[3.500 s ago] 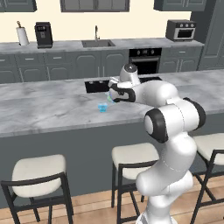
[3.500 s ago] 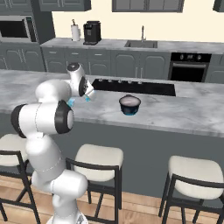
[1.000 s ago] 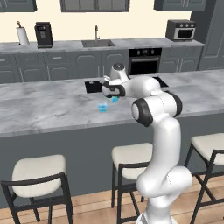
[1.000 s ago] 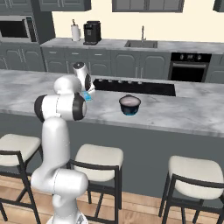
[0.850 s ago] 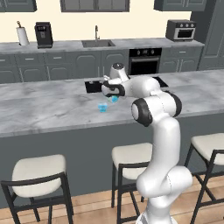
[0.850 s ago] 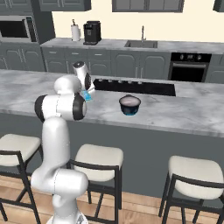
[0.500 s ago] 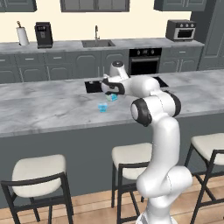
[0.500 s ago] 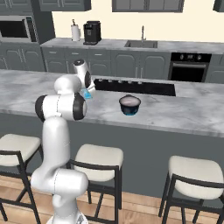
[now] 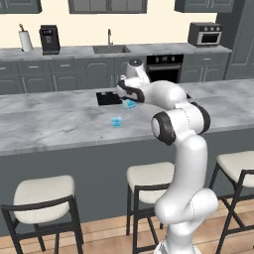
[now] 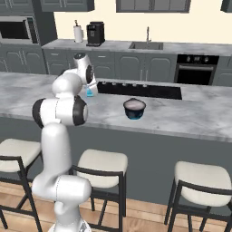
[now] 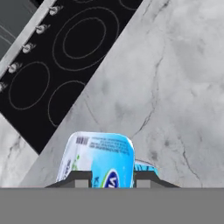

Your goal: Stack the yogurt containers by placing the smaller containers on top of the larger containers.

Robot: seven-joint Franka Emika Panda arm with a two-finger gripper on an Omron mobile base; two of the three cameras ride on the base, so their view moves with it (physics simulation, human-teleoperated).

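Note:
The smaller container (image 11: 99,154), a pale blue-and-white boxy tub, is held just above the marble counter beside the black cooktop. My gripper (image 11: 113,180) is down over it, one fingertip pressed against each of its sides, shut on it. From the left base view the tub (image 9: 131,103) shows just under the hand (image 9: 127,96) at the cooktop's corner. The larger container (image 9: 116,121), a bright-blue cup, sits alone on the counter, nearer the front edge and a little left of the hand. In the right base view the tub (image 10: 89,93) peeks out beside the gripper (image 10: 89,89).
The black cooktop (image 11: 57,57) lies flush in the counter right behind the tub. A dark bowl (image 10: 134,108) stands on the counter to the right. Stools (image 9: 149,178) line the island's front. Open marble (image 9: 49,119) stretches left.
The jaws have closed in on the tub over the last second. The hand has risen a little, lifting the tub; earlier the arm stretched forward to reach this spot. The larger cup has not moved.

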